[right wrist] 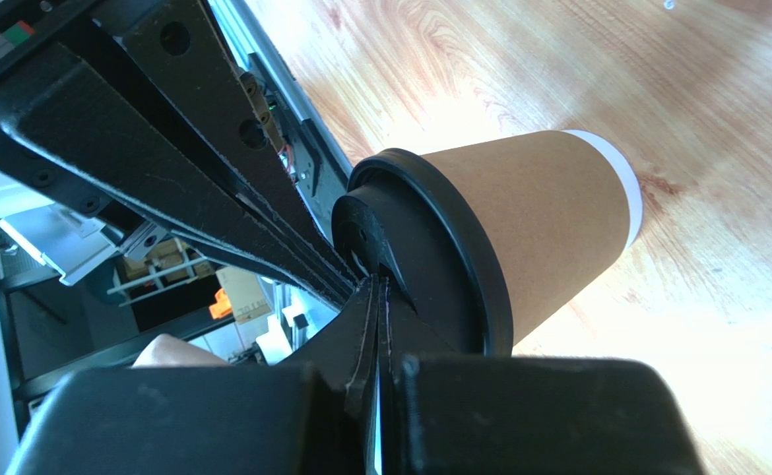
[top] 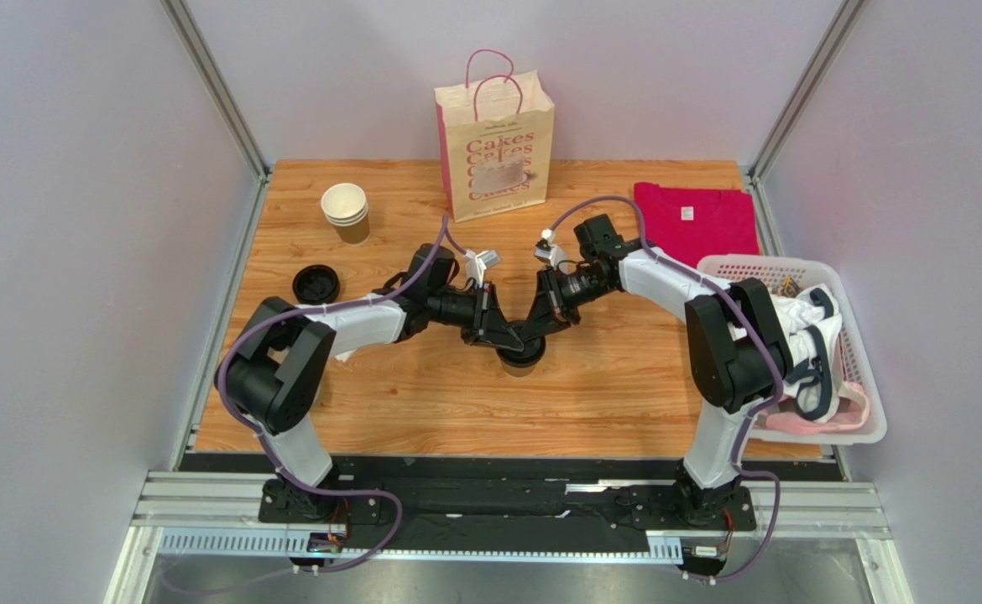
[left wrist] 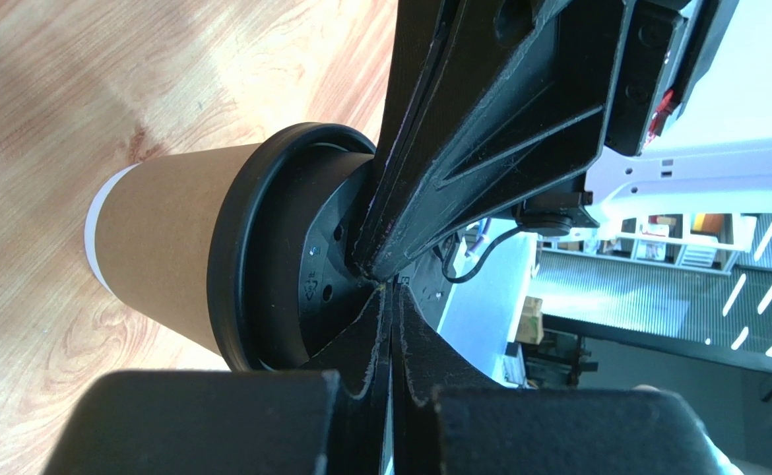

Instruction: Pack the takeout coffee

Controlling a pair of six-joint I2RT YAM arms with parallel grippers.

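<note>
The takeout coffee (top: 520, 359) is a brown kraft cup standing upright mid-table with its black lid on. Both grippers meet above it. My left gripper (top: 505, 337) is shut, nothing between its fingers, and its tips rest on the lid's top. My right gripper (top: 538, 332) is shut the same way, tips on the lid from the other side. The left wrist view shows the cup (left wrist: 162, 247), its lid (left wrist: 266, 267) and my left gripper (left wrist: 392, 287). The right wrist view shows the cup (right wrist: 549, 218), the lid (right wrist: 440, 267) and my right gripper (right wrist: 375, 287).
A cream paper bag with pink handles (top: 496, 145) stands open at the back. A stack of empty paper cups (top: 346, 210) and a loose black lid (top: 316, 283) are at the back left. A pink shirt (top: 695, 220) and a white basket (top: 748, 262) of items are on the right.
</note>
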